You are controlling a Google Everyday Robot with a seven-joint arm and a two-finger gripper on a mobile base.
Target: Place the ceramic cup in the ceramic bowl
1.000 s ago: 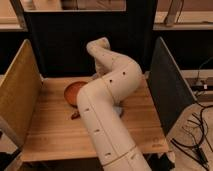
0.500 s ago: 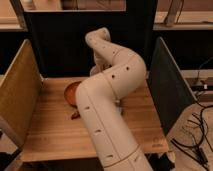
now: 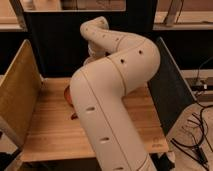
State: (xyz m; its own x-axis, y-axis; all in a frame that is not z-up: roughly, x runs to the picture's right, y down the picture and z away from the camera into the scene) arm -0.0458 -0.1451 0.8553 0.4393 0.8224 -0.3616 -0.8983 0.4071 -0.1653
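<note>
Fingers of the gripper are hidden behind the arm (image 3: 112, 95), toward the far side of the table (image 3: 50, 131); I cannot tell their state. Of the ceramic bowl (image 3: 67, 94) only an edge shows, left of the arm; cup unseen, so I judge placing unconfirmed

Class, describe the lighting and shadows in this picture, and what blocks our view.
Camera view: warm, dim light; the backdrop is nearly black; the pale arm catches most light; the wooden table shows no hard shadows; the arm covers most of the bowl and hides the claw.
</note>
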